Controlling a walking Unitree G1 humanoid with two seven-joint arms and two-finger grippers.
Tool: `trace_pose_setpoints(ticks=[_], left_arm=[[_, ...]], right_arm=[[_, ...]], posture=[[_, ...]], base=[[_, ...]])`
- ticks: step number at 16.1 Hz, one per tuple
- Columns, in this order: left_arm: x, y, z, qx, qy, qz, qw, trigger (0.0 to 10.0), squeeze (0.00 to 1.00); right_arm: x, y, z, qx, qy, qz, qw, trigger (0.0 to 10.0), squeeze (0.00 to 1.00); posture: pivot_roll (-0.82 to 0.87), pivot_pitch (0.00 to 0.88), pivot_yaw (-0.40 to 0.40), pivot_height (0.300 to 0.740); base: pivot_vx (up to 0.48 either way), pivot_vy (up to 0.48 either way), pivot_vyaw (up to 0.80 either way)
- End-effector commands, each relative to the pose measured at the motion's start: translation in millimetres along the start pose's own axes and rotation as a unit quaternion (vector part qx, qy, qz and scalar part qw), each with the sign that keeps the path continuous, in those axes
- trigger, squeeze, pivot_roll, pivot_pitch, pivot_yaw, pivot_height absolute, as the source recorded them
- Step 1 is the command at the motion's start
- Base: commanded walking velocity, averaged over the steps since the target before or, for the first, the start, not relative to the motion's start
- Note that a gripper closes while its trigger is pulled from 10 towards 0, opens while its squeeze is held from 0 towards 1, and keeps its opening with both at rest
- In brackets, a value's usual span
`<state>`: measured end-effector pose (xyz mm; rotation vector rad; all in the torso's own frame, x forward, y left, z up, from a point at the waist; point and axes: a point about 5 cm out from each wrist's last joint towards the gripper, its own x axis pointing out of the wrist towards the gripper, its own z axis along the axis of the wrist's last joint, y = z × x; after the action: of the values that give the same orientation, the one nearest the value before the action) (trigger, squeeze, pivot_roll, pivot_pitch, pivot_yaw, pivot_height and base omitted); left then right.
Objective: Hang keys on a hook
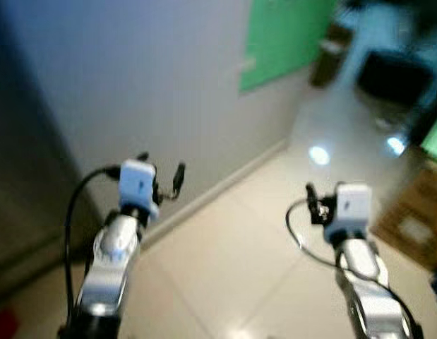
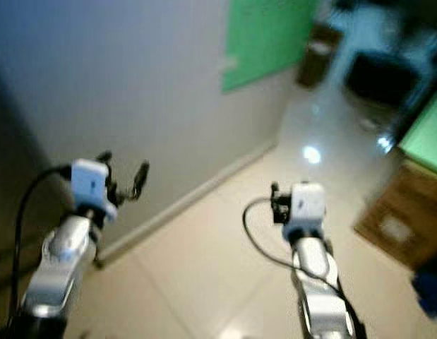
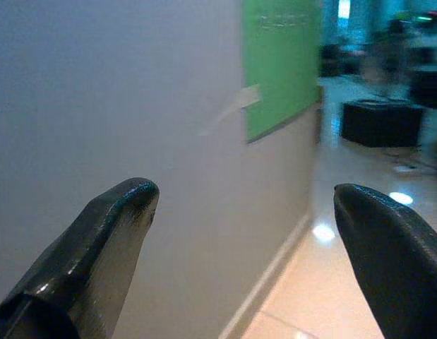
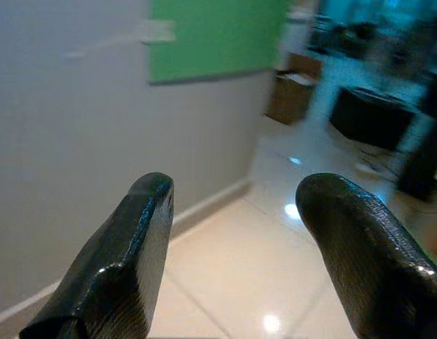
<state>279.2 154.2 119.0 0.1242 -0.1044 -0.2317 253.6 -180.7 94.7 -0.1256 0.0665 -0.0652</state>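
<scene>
Both arms raised along the wall (image 1: 133, 85), left claw (image 3: 239, 233) and right claw (image 4: 232, 233) spread and empty: seemingly searching, keys and hook need finding next.

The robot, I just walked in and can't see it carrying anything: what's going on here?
Nothing is being handled at this moment. The left gripper and right gripper are both open and empty, held out in front over the tiled floor. The robot faces a grey wall with a green panel, and the blurred picture suggests movement.
</scene>
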Motion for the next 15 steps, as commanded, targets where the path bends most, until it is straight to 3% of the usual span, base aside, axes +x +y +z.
trace_pose_setpoints(ticks=[1,5,13,15], left_arm=[[4.7,-11.5,5.0,0.000,-0.013,-0.020,1.000,10.0,0.00],[4.5,-11.0,3.2,-0.001,-0.014,-0.024,1.000,10.0,0.00],[8.2,-10.2,1.9,0.003,-0.013,-0.026,1.000,10.0,0.00],[6.2,-8.5,-4.2,-0.004,-0.001,-0.017,1.000,10.0,0.00]], right_arm=[[-1.1,-12.4,0.2,-0.001,-0.001,-0.020,1.000,10.0,0.00],[-2.6,-19.0,-1.1,0.000,-0.001,-0.039,0.999,10.0,0.00],[-1.6,-17.0,-0.7,0.001,-0.005,-0.037,0.999,10.0,0.00],[-1.5,-15.4,-0.7,-0.016,-0.009,-0.024,1.000,10.0,0.00]], posture=[[-0.10,0.012,0.021,0.740],[-0.11,0.003,0.030,0.740],[-0.10,0.005,0.032,0.740],[-0.10,0.004,0.028,0.740]], base=[[0.371,0.000,-0.80],[0.374,0.000,-0.80],[0.378,0.000,-0.80],[0.379,0.000,0.00]])
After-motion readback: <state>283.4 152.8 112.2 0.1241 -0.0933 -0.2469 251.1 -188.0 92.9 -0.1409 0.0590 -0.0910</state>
